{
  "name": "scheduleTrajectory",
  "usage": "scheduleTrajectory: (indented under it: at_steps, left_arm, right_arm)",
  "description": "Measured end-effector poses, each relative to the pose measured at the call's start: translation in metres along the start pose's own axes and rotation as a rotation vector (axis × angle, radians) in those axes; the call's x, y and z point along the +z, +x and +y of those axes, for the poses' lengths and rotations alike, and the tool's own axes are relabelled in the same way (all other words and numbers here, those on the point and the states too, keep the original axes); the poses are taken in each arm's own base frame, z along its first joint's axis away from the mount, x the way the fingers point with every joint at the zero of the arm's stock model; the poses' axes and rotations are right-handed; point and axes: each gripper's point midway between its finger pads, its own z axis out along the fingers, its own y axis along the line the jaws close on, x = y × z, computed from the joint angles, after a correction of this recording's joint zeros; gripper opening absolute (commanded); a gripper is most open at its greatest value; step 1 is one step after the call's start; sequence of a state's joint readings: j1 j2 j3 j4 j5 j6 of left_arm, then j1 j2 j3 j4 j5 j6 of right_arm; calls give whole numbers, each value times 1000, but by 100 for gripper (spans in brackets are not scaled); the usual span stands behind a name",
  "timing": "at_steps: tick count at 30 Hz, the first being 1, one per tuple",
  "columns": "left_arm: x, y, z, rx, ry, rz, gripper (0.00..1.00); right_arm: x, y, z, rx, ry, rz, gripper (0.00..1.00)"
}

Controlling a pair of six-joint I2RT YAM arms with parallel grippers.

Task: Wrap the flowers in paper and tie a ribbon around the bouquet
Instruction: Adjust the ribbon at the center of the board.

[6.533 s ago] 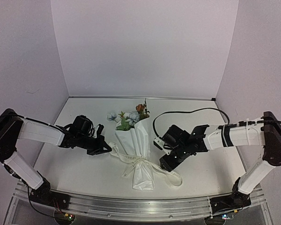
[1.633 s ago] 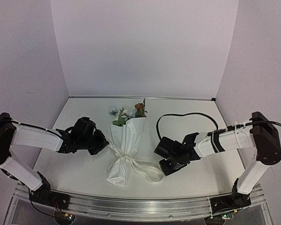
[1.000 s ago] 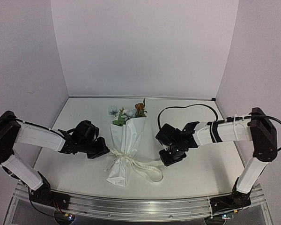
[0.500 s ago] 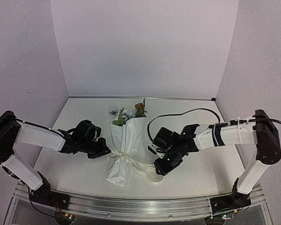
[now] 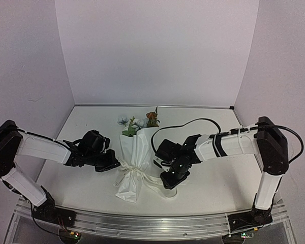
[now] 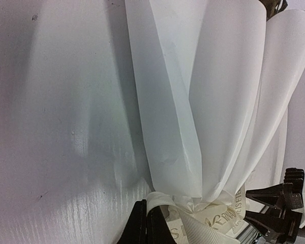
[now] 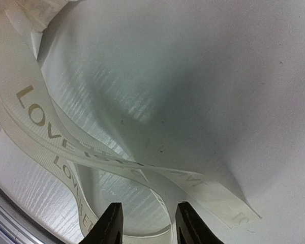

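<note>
The flowers (image 5: 140, 122) stick out of the top of a white paper (image 5: 138, 152) cone lying on the table. The paper is gathered at a waist where the ribbon (image 5: 128, 170) is tied. My left gripper (image 5: 112, 163) is shut on a ribbon loop at the knot. In the left wrist view the ribbon (image 6: 213, 221) bunches beside the gripper (image 6: 146, 226), under the paper (image 6: 208, 101). The ribbon tails (image 7: 91, 152) trail right across the table. My right gripper (image 5: 170, 180) hovers low over them, open, with a ribbon curl lying between its fingertips (image 7: 112, 223).
The right arm's black cable (image 5: 193, 123) arches over the table behind the arm. The metal rail (image 5: 142, 223) runs along the near edge. Purple-white walls close in the back and both sides.
My right gripper has moved a little left over the ribbon tails. The left gripper and the bouquet have stayed put.
</note>
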State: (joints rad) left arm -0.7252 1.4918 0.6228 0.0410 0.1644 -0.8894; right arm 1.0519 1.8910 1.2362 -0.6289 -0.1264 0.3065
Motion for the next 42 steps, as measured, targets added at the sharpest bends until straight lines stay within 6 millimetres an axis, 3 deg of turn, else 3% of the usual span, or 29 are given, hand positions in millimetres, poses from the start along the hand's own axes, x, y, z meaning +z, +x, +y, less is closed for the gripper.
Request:
scheduleTrajectory:
  at_steps: [3,6,7,13,22,42]
  left_arm:
    - [0,0,0,0,1,1,0]
    - [0,1,-1,1,5,6,0]
    - [0,1,-1,1,7,8,0]
    - [0,6,-5,35,28,36,0]
    - [-6,17,7,62,22,73,0]
    - [-10,15,40,-54,-9,97,0]
  right_arm:
    - [3,1,-2,2,9,6,27]
    - [3,1,-3,8,15,5,2]
    - [3,1,-3,10,17,4,0]
    - [3,1,-14,38,75,-9,0]
    - [-9,26,-52,155,235,-51,0]
    - [-19,23,-74,312,318,-206,0]
